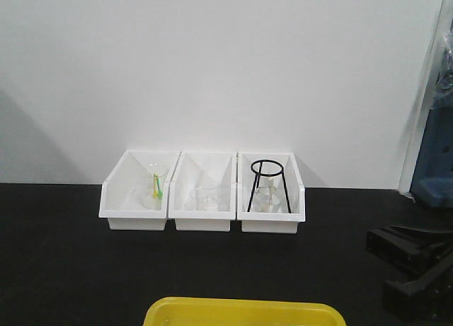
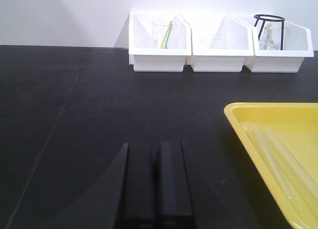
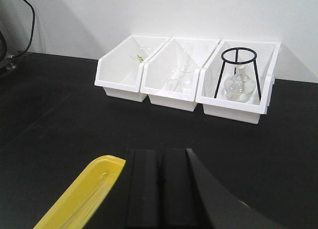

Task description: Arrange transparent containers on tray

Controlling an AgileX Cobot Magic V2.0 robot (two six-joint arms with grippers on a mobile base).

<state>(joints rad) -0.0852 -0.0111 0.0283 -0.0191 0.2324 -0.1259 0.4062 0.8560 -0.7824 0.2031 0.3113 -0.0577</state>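
The left gripper (image 2: 158,184) is seen with its two dark fingers pressed together and nothing between them, held low over the black table (image 2: 99,114) just beside the near-left corner of the yellow tray (image 2: 238,114). The right gripper (image 3: 160,189) is likewise closed on nothing, with the tray's rim showing at its lower left. Two clear test tubes (image 2: 278,162) are seen lying side by side on the tray floor in the left wrist view, roughly parallel and running away toward the lower right edge (whether they touch each other cannot be told through the glass). In the front view only the tray's far rim is shown, so the tubes are not visible there. At the back of the table three white bins (image 1: 203,191) stand in a row against the wall; a beaker with a green stick (image 1: 156,184) is held in the left one, more clear glassware in the middle one, and a flask under a black ring stand (image 1: 267,184) in the right one. With both tubes resting on the tray and neither gripper loaded, the arranging is judged to be done or very nearly so; at most a straightening of the tubes might be left.
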